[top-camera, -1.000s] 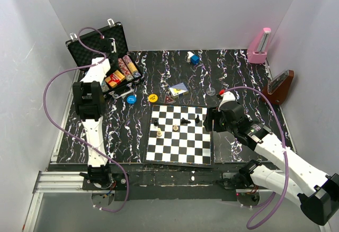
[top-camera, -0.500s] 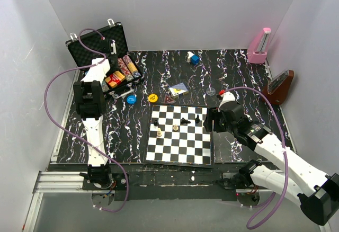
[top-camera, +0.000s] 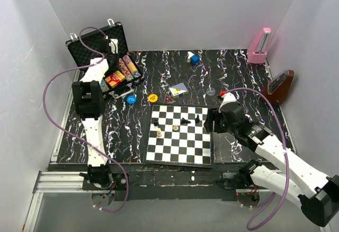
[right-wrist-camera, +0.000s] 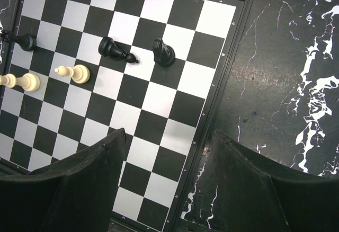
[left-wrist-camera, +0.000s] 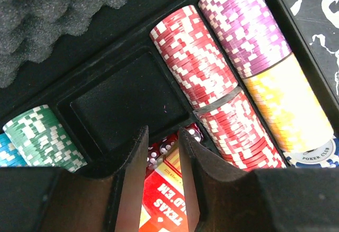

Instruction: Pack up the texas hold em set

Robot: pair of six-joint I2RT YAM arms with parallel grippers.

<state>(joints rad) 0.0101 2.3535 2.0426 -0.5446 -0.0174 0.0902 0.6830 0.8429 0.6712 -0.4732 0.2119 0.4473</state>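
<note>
Left claw point(left-wrist-camera: 162, 134) narrowly apart, low over case point(left-wrist-camera: 122, 105), card box point(left-wrist-camera: 167, 200) showing through gap, red chip row point(left-wrist-camera: 201, 83) just right of it, right claw point(right-wrist-camera: 168, 134) wide apart, chessboard point(right-wrist-camera: 132, 83) edge beneath.

The top camera sits high at the near side of the table point(top-camera: 238, 68) and looks down and forward; I see the whole surface from far off. The left wrist camera looks down into the case point(left-wrist-camera: 122, 102) at very close range (its inside fills most of the frame). The right wrist camera faces straight down on the chessboard point(right-wrist-camera: 132, 99) from moderate height. The top view shares the case with the left wrist view, and the chessboard's right part with the right wrist view.
</note>
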